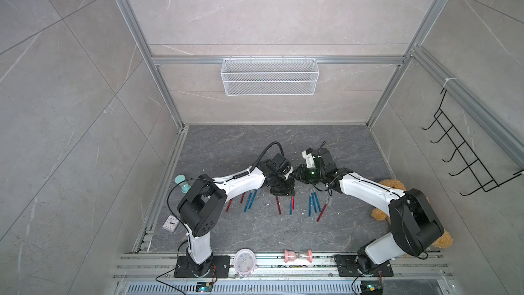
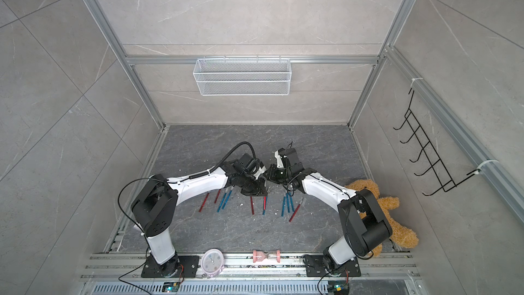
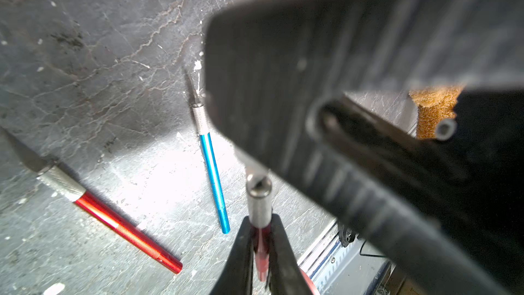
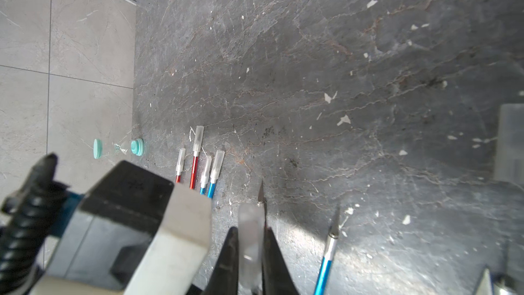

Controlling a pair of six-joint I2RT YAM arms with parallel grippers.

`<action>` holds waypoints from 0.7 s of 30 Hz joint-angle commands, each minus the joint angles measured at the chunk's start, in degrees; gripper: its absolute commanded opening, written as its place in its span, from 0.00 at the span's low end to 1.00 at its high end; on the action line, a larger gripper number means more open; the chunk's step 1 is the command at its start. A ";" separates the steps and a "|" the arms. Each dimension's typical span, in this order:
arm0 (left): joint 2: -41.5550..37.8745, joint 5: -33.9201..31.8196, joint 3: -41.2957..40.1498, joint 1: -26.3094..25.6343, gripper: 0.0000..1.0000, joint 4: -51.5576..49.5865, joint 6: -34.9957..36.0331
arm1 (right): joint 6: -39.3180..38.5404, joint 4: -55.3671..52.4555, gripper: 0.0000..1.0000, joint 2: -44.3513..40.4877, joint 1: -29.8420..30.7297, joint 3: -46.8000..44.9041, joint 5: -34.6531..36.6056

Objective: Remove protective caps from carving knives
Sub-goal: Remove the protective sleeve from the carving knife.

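Note:
My left gripper (image 3: pixel 261 219) is shut on a red carving knife (image 3: pixel 259 202), its silver collar pointing at my right gripper's blurred body (image 3: pixel 340 80). My right gripper (image 4: pixel 251 231) is shut on a translucent protective cap (image 4: pixel 249 239). Both grippers meet above mid-table (image 1: pixel 293 177) (image 2: pixel 265 175); whether the cap still sits on the blade I cannot tell. Several more knives lie in a row (image 1: pixel 251 200) (image 2: pixel 286 204). Some on the left wear caps (image 4: pixel 217 164). A red one (image 3: pixel 113 219) and a blue one (image 3: pixel 212 171) lie bare.
A brown teddy bear (image 1: pixel 392 185) sits behind my right arm. A teal hourglass (image 1: pixel 183 183) and a small clock (image 1: pixel 170 224) are at the left edge. A pink clock (image 1: pixel 243 261) and a pink hourglass (image 1: pixel 297 255) rest on the front rail. White specks dot the table.

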 commanded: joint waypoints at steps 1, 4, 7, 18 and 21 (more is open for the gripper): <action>-2.58 0.32 -0.09 -0.14 0.12 -1.27 0.45 | -1.68 -1.97 0.06 0.48 -1.13 1.16 1.33; -2.71 0.31 -0.36 -0.14 0.12 -1.44 0.43 | -1.97 -2.20 0.07 0.23 -2.44 1.14 1.25; -2.99 0.14 -0.80 -0.13 0.12 -1.53 0.45 | -2.25 -2.31 0.07 -0.15 -3.80 1.30 1.07; -3.07 -0.32 -1.07 -0.12 0.11 -1.85 0.37 | -4.67 -4.69 0.07 0.53 -7.15 1.65 0.69; -3.12 -0.96 -1.07 -0.12 0.10 -2.36 0.35 | -6.24 -6.20 0.08 2.05 -7.35 1.56 1.90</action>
